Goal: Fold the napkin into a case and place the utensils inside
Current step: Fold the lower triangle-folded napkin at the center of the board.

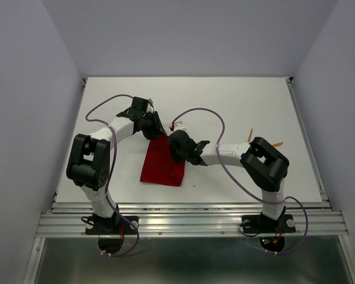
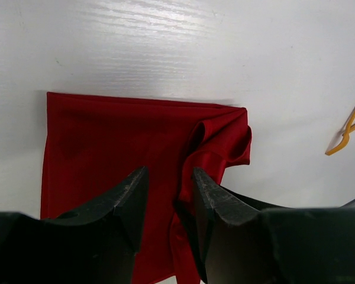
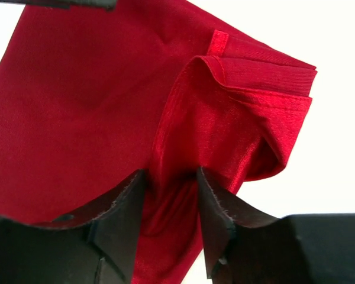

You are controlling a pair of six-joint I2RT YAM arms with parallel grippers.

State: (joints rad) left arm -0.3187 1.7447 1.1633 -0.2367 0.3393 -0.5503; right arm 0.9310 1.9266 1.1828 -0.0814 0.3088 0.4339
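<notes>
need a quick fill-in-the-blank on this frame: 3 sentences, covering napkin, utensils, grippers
1. The napkin lying folded on the table is ___ in colour.
2. In the top view, the orange utensils lie to the ___ of the napkin.
3. The left gripper and right gripper both hover over the napkin with jaws ___.
Missing words: red; right; open.

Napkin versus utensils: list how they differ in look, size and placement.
The napkin is soft red cloth; the utensils are thin orange pieces. The napkin is far larger than the utensils. The napkin lies folded left of centre; the utensils lie apart, toward the right edge. Both rest on the white table.
</notes>
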